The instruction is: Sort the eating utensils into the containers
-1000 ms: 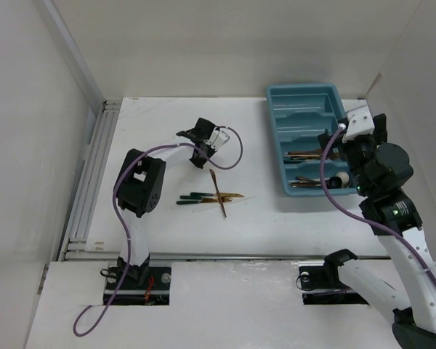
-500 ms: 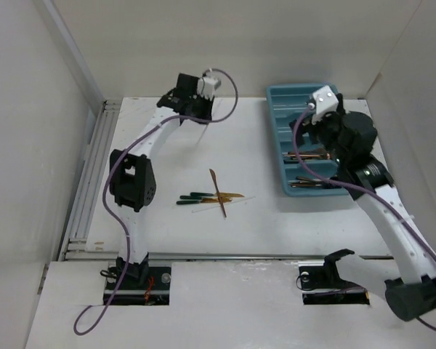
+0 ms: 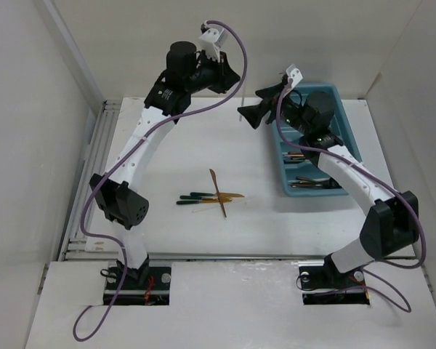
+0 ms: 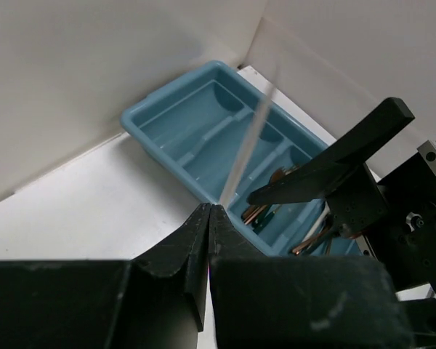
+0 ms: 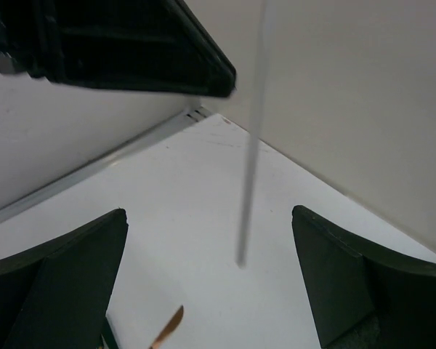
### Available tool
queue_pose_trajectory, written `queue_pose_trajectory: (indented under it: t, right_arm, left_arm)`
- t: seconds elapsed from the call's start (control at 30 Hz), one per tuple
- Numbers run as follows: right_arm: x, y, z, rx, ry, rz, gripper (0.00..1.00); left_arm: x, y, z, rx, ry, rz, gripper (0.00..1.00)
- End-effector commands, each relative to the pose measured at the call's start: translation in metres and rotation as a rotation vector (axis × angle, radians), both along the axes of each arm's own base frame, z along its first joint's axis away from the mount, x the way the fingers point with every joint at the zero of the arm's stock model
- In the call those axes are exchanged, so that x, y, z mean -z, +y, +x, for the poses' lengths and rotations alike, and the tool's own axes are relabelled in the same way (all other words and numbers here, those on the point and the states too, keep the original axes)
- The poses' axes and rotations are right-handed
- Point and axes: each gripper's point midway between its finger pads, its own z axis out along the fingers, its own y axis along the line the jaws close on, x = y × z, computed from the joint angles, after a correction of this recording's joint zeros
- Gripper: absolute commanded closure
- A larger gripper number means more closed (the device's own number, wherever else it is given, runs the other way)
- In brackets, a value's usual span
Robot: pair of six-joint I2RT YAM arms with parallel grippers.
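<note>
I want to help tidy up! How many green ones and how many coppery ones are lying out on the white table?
Green-handled utensils: 3
Copper-gold utensils: 1, crossed over the green-handled ones
Total: 4 loose on the table, as far as the top view shows.

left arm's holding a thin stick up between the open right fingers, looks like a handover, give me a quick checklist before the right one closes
1. Left gripper shut on the stick: ok.
2. Right gripper open: ok.
3. Stick between the right fingers, touching neither: ok.
4. Stick deep enough between them for a firm pinch: cannot tell.
5. Tray has empty compartments: ok.
6. Table utensils all sorted: not ok, several lie loose.
</note>
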Motion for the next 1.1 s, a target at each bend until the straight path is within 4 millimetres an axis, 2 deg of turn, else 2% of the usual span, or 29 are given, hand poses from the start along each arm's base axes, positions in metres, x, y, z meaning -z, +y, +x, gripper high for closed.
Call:
queue_pose_trajectory:
  t: [0.0, 0.07, 0.2, 0.23, 0.27, 0.33, 0.4, 0.43, 0.47, 0.5, 0.53, 0.57, 0.6, 0.63, 0.67, 0.7, 0.73, 0.77, 0.8, 0.83, 0.87, 0.9, 0.97, 1.0, 1.07]
  right_arm:
    - [-0.059, 0.019, -0.017, -0.114, -0.133, 0.134, 0.01]
    - [-0.043, 0.025, -0.006, -0.099, -0.091, 0.136, 0.01]
    - [-0.025, 0.029, 0.01, -0.076, -0.045, 0.133, 0.06]
    - [-0.025, 0.028, 0.011, -0.066, -0.045, 0.136, 0.07]
    - [-0.014, 0.021, 0.017, -0.041, -0.022, 0.129, 0.09]
    - [-0.03, 0.01, 0.012, -0.016, -0.068, 0.131, 0.09]
    - [-0.026, 0.001, 0.01, 0.01, -0.068, 0.106, 0.09]
    - [-0.033, -0.008, 0.01, 0.042, -0.099, 0.087, 0.09]
    - [-0.032, -0.01, 0.009, 0.056, -0.1, 0.068, 0.09]
    - [-0.022, -0.014, 0.01, 0.077, -0.068, 0.035, 0.09]
    - [-0.022, -0.018, 0.008, 0.094, -0.064, 0.013, 0.09]
    - [-0.017, -0.022, 0.009, 0.118, -0.058, -0.015, 0.09]
    - [-0.013, -0.025, 0.009, 0.135, -0.033, -0.024, 0.09]
    - [-0.004, -0.039, 0.012, 0.163, 0.002, -0.053, 0.09]
    - [-0.012, -0.047, 0.006, 0.177, -0.008, -0.058, 0.09]
    - [-0.008, -0.056, 0.005, 0.201, 0.01, -0.064, 0.09]
    - [0.005, -0.07, 0.003, 0.229, 0.052, -0.081, 0.09]
    - [-0.008, -0.083, -0.007, 0.261, 0.023, -0.078, 0.07]
    - [-0.01, -0.091, -0.012, 0.277, 0.015, -0.084, 0.04]
    - [-0.012, -0.108, -0.013, 0.323, 0.014, -0.082, 0.02]
    - [-0.01, -0.118, -0.018, 0.348, 0.02, -0.1, 0.01]
    - [-0.028, -0.132, -0.027, 0.38, -0.031, -0.112, 0.0]
    - [-0.029, -0.144, -0.037, 0.4, -0.016, -0.159, 0.0]
    - [-0.032, -0.145, -0.042, 0.401, -0.019, -0.181, 0.0]
    - [-0.046, -0.154, -0.049, 0.418, -0.052, -0.234, 0.0]
  left_arm:
    - [-0.007, -0.008, -0.001, 0.014, -0.002, -0.027, 1.0]
    - [-0.005, -0.013, -0.005, 0.025, 0.006, -0.023, 1.0]
    - [-0.005, -0.019, -0.01, 0.045, 0.007, -0.023, 1.0]
    - [-0.005, -0.018, -0.009, 0.036, 0.006, -0.023, 1.0]
    - [-0.002, -0.016, -0.008, 0.026, 0.009, -0.01, 1.0]
    - [0.006, -0.012, -0.004, 0.0, 0.017, 0.013, 1.0]
    - [0.014, -0.009, 0.0, -0.028, 0.025, 0.037, 1.0]
    - [0.024, -0.008, 0.001, -0.026, 0.035, 0.06, 1.0]
    - [0.029, -0.002, 0.006, -0.048, 0.035, 0.075, 1.0]
    - [0.034, 0.0, 0.008, -0.058, 0.035, 0.09, 1.0]
    - [0.052, 0.001, 0.01, -0.049, 0.052, 0.141, 1.0]
    - [0.063, 0.003, 0.009, -0.04, 0.052, 0.18, 0.94]
    - [0.077, -0.002, 0.006, 0.02, 0.049, 0.222, 0.83]
    - [0.088, 0.001, 0.005, 0.04, 0.027, 0.282, 0.76]
    - [0.119, -0.003, -0.003, 0.13, -0.019, 0.421, 0.68]
    - [0.137, -0.008, -0.013, 0.221, -0.041, 0.482, 0.6]
    - [0.149, -0.01, -0.024, 0.3, -0.074, 0.548, 0.42]
    - [0.181, -0.018, -0.046, 0.409, -0.037, 0.633, 0.34]
    - [0.196, -0.024, -0.06, 0.501, -0.061, 0.692, 0.3]
    - [0.207, -0.03, -0.067, 0.614, -0.168, 0.783, 0.28]
    - [0.223, -0.035, -0.079, 0.695, -0.193, 0.831, 0.26]
    - [0.246, -0.048, -0.102, 0.842, -0.24, 0.899, 0.25]
    - [0.258, -0.068, -0.117, 0.934, -0.311, 0.934, 0.24]
    - [0.268, -0.086, -0.136, 1.008, -0.351, 0.945, 0.24]
    - [0.277, -0.101, -0.152, 1.085, -0.411, 0.96, 0.24]
